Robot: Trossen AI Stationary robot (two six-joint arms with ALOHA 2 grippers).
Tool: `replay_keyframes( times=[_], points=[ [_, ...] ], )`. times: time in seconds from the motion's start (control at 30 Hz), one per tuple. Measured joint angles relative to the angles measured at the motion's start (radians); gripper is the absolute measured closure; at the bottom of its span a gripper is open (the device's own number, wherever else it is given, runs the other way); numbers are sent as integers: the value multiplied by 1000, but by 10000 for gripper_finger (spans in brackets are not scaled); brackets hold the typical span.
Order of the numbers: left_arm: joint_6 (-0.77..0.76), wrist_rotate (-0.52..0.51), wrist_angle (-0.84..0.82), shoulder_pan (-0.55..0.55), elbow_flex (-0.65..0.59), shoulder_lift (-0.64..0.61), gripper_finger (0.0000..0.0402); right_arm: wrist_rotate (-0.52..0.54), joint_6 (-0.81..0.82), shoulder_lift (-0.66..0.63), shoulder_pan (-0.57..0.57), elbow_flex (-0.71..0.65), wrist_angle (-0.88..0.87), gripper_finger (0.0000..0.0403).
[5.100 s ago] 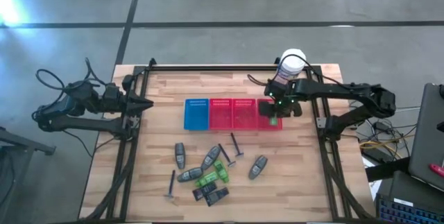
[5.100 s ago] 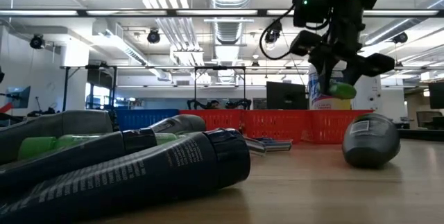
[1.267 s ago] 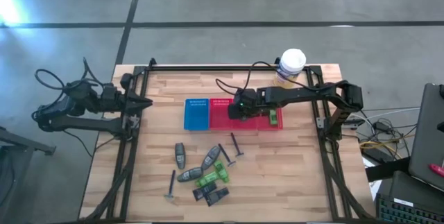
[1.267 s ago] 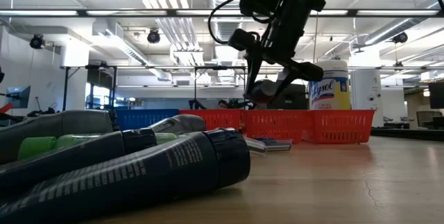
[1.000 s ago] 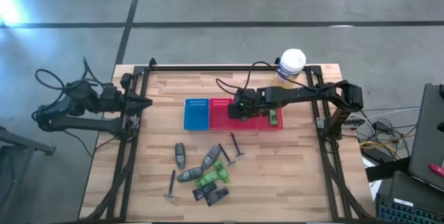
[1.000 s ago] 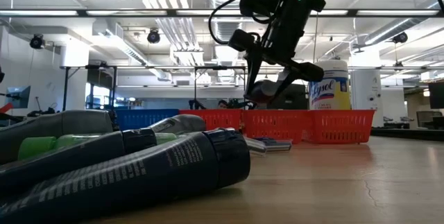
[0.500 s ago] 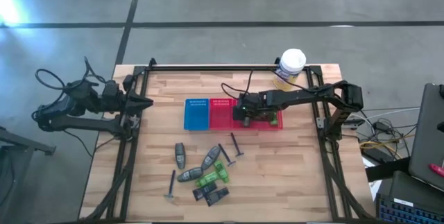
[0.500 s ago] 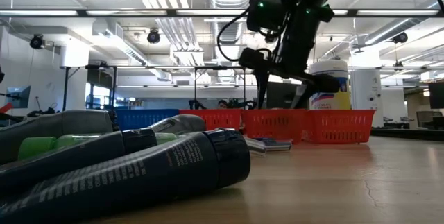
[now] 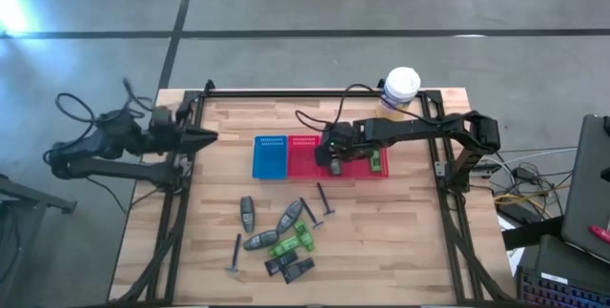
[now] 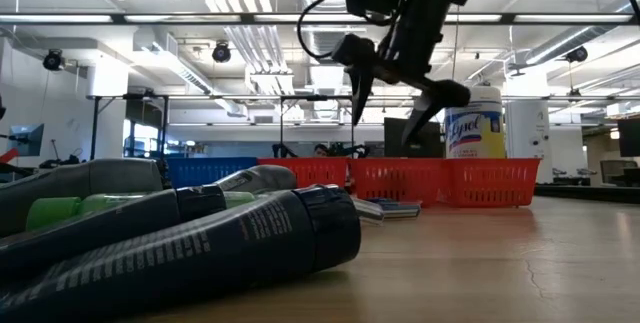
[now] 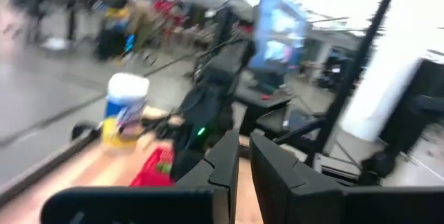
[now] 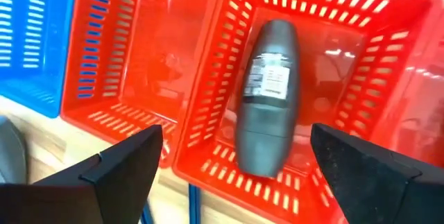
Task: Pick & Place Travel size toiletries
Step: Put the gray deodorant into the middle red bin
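While the right gripper (image 12: pixel 229 165) hangs released over the middle red basket (image 12: pixel 378 50), grey oval piece (image 12: pixel 268 96) lying inside it, other toiletries (image 9: pixel 278 234) loose on the table (image 9: pixel 400 241), left gripper (image 9: pixel 212 137) clenched at the left edge.

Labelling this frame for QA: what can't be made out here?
- Basket contents in the low view: the red baskets show side-on, so their walls hide the grey oval piece.
- Third red basket: cut off by the right wrist view's edge.
- Left gripper: its wrist view is motion-blurred; only the canister reads.
- Dark packets: too small from above to read labels.
- Right gripper: covers part of the middle basket from above.
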Motion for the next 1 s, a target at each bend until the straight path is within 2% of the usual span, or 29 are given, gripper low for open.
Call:
replay_keyframes(
  times=[0.13, 0.33, 0.43, 0.57, 0.7, 1.0],
  points=[
    [-183, -35, -99, 0, 0, 107, 364, -2, -51, -8, 2, 39, -78, 44],
    [-447, -37, -395, -7, 0, 261, 364, 0, -137, -78, 7, 66, -225, 54],
    [-533, -19, -435, -43, -4, 322, 364, 10, -154, -137, 10, 44, -276, 58],
    [-686, -17, -431, -74, -2, 388, 359, 74, -165, -227, 35, 12, -330, 60],
    [-805, 12, -508, -83, -4, 482, 311, 141, -170, -315, 77, -22, -343, 52],
    [-1047, 37, -555, -101, -4, 609, 142, 184, -157, -443, 144, -131, -338, 44]
  ],
)
